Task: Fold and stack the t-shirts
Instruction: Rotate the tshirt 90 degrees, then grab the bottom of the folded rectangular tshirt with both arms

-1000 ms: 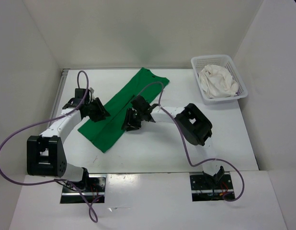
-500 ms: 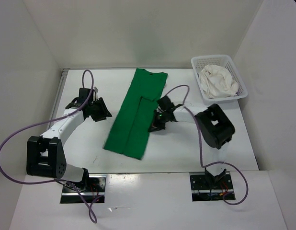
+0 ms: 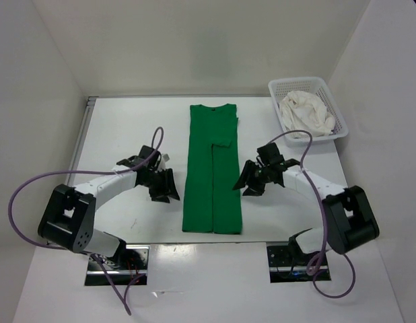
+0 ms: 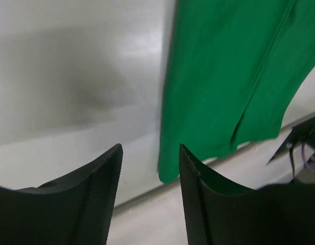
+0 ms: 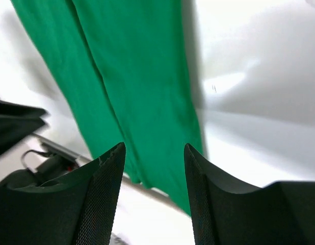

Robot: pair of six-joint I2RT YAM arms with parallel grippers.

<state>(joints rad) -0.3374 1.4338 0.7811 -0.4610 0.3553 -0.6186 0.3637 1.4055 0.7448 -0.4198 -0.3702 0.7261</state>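
A bright green t-shirt (image 3: 211,171) lies flat on the table as a long narrow strip, both sides folded inward, collar at the far end. It also shows in the left wrist view (image 4: 234,76) and in the right wrist view (image 5: 132,87). A white t-shirt (image 3: 307,113) sits crumpled in the basket. My left gripper (image 3: 169,188) hovers just left of the strip's lower half, open and empty (image 4: 150,153). On the strip's right edge my right gripper (image 3: 245,183) is open too, with nothing between its fingers (image 5: 155,153).
The white mesh basket (image 3: 329,91) stands at the back right corner. White walls enclose the table on three sides. Purple cables loop from both arms over the table's near part.
The green shirt swung from a diagonal lie to straight along the table's middle. Both grippers opened wider and moved nearer the front, the left rightward, the right to the shirt's right side.
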